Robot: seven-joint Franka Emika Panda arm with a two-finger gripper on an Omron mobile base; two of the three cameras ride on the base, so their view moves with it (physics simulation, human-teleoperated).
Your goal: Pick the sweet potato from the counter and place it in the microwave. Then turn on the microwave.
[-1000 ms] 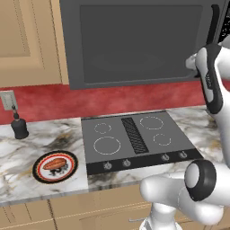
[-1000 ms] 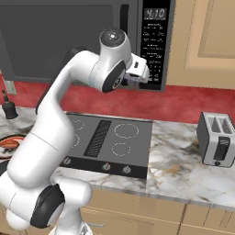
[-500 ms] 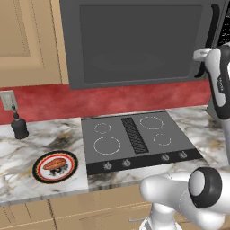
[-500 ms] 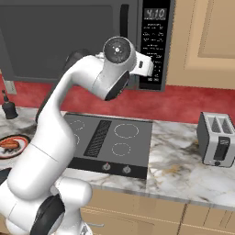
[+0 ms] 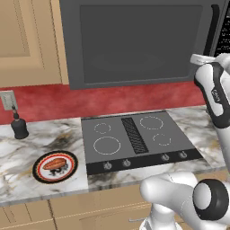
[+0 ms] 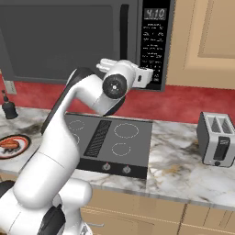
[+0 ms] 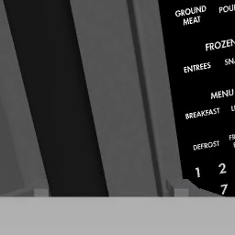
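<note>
Sweet potato (image 5: 55,163): on the red-rimmed plate (image 5: 41,173), left of the cooktop (image 5: 134,139), untouched.
Change: arm has swung nearer the microwave (image 6: 69,41) handle (image 6: 124,32); door shut, probably about to be opened.
Pincer (image 6: 148,76): tips barely visible, wide apart, holding nothing.
</note>
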